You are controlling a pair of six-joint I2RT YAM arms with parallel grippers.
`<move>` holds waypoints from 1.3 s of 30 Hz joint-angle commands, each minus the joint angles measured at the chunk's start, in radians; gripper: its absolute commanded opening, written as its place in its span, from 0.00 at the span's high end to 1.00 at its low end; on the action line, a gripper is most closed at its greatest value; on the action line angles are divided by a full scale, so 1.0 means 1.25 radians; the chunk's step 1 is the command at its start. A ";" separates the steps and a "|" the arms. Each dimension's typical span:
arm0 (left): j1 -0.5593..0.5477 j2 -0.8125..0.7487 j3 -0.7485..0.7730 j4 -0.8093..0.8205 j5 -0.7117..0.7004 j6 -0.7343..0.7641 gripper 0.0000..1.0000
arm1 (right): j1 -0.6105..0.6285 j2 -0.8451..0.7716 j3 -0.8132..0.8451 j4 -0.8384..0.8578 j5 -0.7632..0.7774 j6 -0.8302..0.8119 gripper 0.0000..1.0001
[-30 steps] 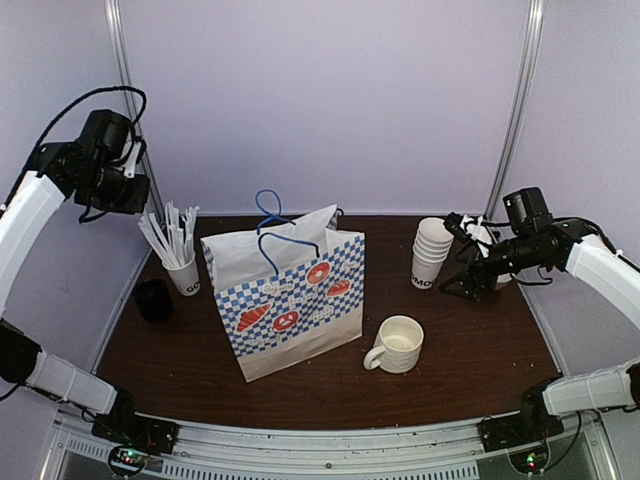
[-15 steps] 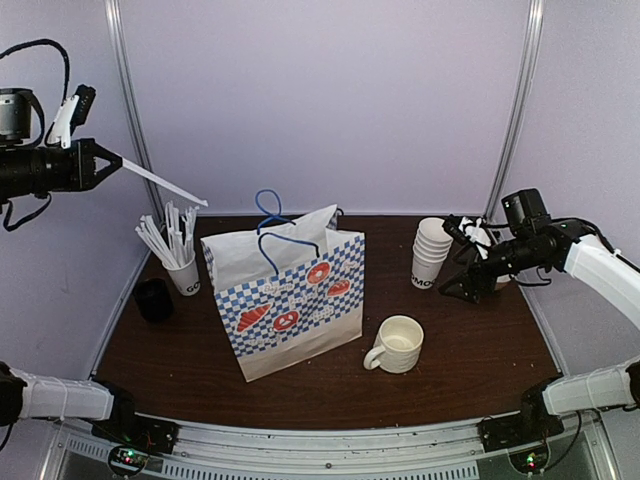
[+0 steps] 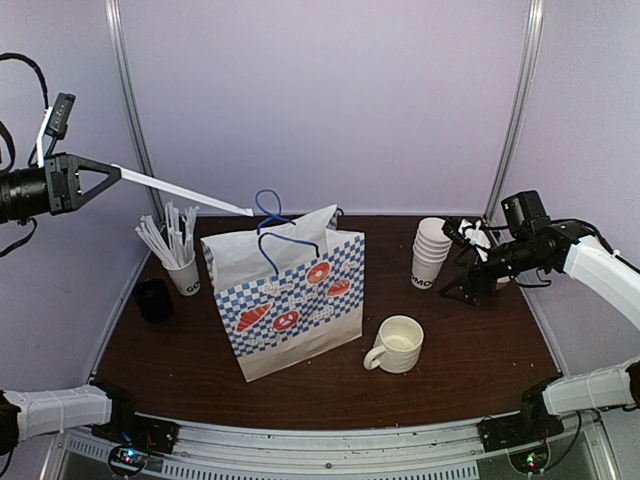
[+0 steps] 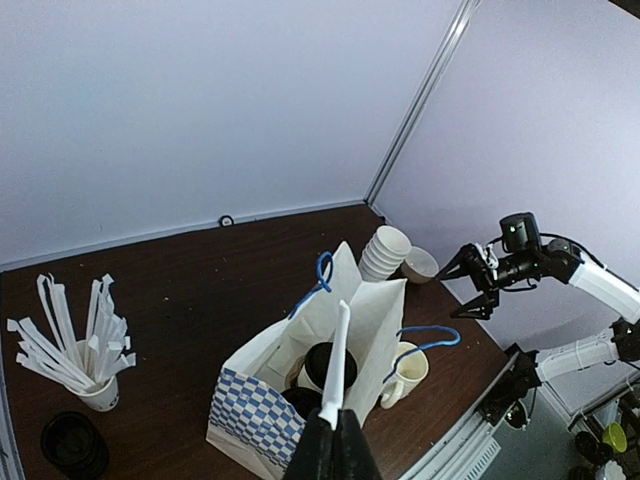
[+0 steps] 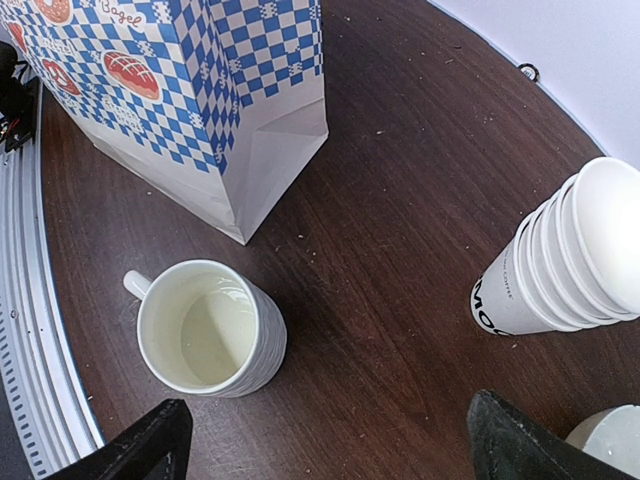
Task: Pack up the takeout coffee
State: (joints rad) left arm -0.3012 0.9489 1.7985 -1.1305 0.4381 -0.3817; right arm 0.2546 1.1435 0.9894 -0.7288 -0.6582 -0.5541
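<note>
Inside the checked paper bag point(image 3: 295, 300), mid-table, the takeout coffee point(image 4: 331, 364) is seen from the left wrist view only. One black lid is seen clearly through the open mouth. A second dark lid point(image 4: 300, 400) is just nearer to it. The cup walls and print are hidden by the bag. The bag is stood upright, with its blue handles point(image 3: 268, 215) raised.

The left gripper point(image 3: 95, 178) is held high, left of the table, and clamped on a wrapped straw point(image 3: 185, 190). The straw is pointed right and down, and its tip is seen near the far handle, above the bag mouth.

The right gripper point(image 5: 328, 420) is held low at the right of the table point(image 3: 470, 350), fingers spread wide, nothing between them.

A white mug point(image 3: 398, 343) is set just right of the bag, toward the near edge. A stack of lidless paper cups point(image 3: 430, 252) is placed farther back on the right, beside the right gripper. A cup of wrapped straws point(image 3: 185, 272) is placed left of the bag. A black round object point(image 3: 153, 298) is seen beside that cup, at the left edge.
</note>
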 commanded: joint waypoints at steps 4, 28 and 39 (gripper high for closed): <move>-0.003 0.006 -0.107 0.031 0.064 -0.038 1.00 | -0.010 -0.023 -0.012 0.003 -0.002 -0.013 0.01; -0.237 0.207 -0.382 0.456 -0.047 -0.176 1.00 | -0.011 -0.021 -0.013 -0.012 -0.012 -0.038 0.01; -0.267 0.222 -0.349 0.391 -0.082 -0.140 0.56 | -0.011 -0.010 -0.009 -0.025 -0.020 -0.046 0.01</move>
State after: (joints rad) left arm -0.6308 1.2491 1.3209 -0.6075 0.3820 -0.5838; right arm 0.2497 1.1316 0.9791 -0.7448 -0.6590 -0.6014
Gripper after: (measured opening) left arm 0.331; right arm 0.995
